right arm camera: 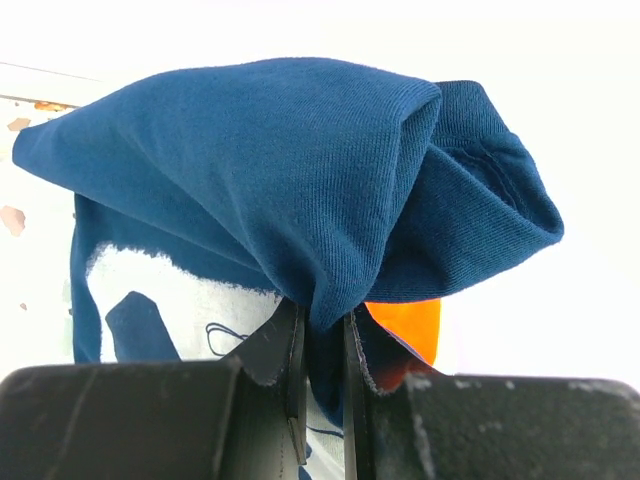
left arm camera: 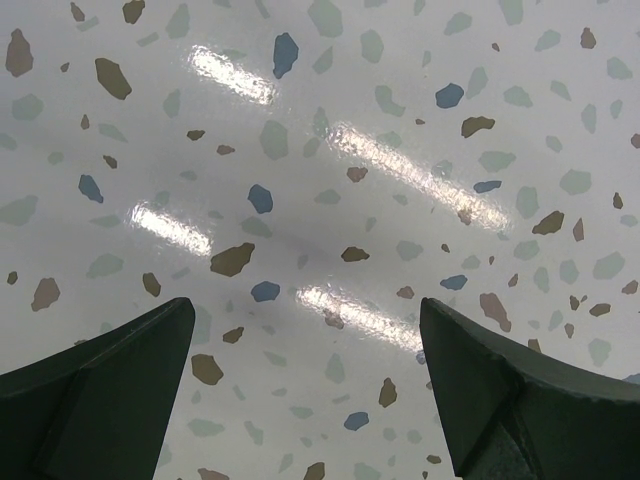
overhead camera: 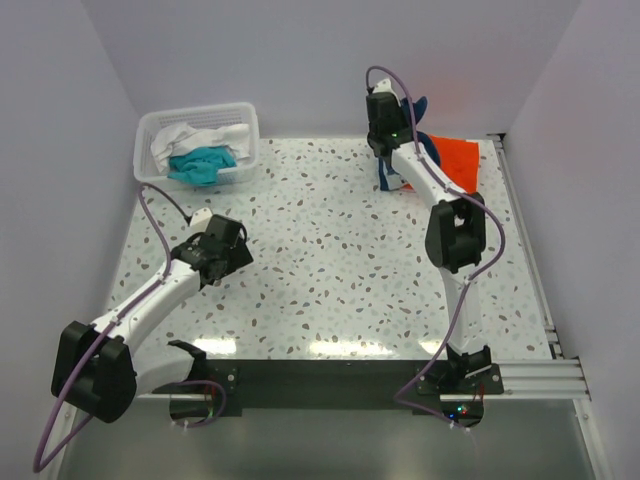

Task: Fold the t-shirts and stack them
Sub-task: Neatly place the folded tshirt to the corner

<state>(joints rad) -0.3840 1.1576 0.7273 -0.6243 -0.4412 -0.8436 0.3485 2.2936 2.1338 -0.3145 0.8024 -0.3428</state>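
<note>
Clearly the right gripper [right arm camera: 320,370] is clamped on the navy t-shirt [right arm camera: 280,170]: its jaws stand nearly together with a bunched fold of the cloth pinched between them, and the rest of the shirt is draped over and past the fingertips in loose rolls. Taking the table [overhead camera: 330,260] as a dial seen from above, this shirt hangs at about one o'clock, raised off the surface, with the orange t-shirt [overhead camera: 460,158] lying just beyond it toward two o'clock, partly under it. The teal t-shirt [overhead camera: 205,165] and the white t-shirt [overhead camera: 180,135] sit crumpled in the basket [overhead camera: 245,125] at eleven o'clock. The left gripper [left arm camera: 305,380] hovers at about nine o'clock with its jaws spread wide and nothing between them, only bare speckled tabletop below. By my judgement the navy cloth is light, limp and not slippery, so it will sag and fold on itself wherever it is unsupported. A single pinch in a bunch gives little control. It would handle better taken by a seam or hem at two well-separated corners, such as the shoulders, so that it hangs flat before being laid down.
</note>
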